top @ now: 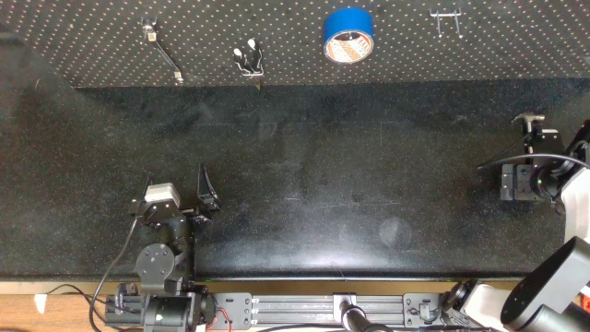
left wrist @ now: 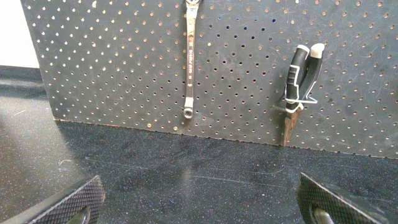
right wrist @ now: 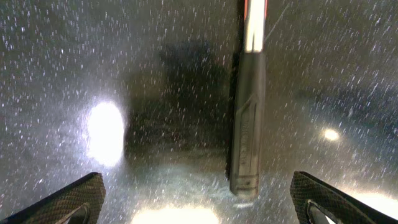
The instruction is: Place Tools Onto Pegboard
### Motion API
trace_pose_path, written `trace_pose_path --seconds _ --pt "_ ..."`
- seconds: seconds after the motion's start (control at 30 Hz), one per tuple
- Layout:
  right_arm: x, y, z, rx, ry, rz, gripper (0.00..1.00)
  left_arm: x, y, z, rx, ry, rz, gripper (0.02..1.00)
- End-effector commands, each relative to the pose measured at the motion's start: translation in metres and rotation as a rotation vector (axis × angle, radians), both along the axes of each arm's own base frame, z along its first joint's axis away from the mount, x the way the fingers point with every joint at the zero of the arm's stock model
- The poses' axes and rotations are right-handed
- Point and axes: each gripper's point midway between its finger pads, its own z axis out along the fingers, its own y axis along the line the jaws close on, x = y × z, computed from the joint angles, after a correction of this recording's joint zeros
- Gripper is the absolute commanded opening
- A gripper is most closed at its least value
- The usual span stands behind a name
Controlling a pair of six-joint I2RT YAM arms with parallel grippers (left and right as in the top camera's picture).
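Where the black bench (top: 304,166) meets the pegboard (top: 277,18), three things are seen hung up: a wrench (left wrist: 188,62), pliers (left wrist: 301,78) and a roll of blue tape (top: 348,35). The wrench is hung straight down at the left. The pliers are hung in a wire loop with the handles up, to the right of the wrench. The tape is hung further right again. A hook (top: 447,20) is seen past the tape, near the right end of the board.

One tool (right wrist: 247,124) is seen lying flat on the bench, far over on the right side. It has a dark handle, and a shiny bit with red is seen at one end of the handle. It is a hammer.

The right claw (right wrist: 199,199) is held right over this tool. It is spread wide, and nothing is gripped in it. The handle is seen between the two fingers and is not touched by either.

The left claw (left wrist: 202,199) is held low over the bench at the left, pointed at the wrench and pliers. It is spread wide too, and nothing is held in it.
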Motion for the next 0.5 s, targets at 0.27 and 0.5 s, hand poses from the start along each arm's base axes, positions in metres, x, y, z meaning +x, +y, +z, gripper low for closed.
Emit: trace_pose_path --seconds 0.27,0.5 --pt "0.006 -0.023 -0.009 0.017 -0.003 -0.007 0.974 0.0 0.001 -0.001 0.012 0.003 0.002 0.996" --pt "0.01 -0.024 -0.018 0.028 0.0 -0.006 0.976 0.0 0.001 -0.001 0.012 0.003 0.002 0.996"
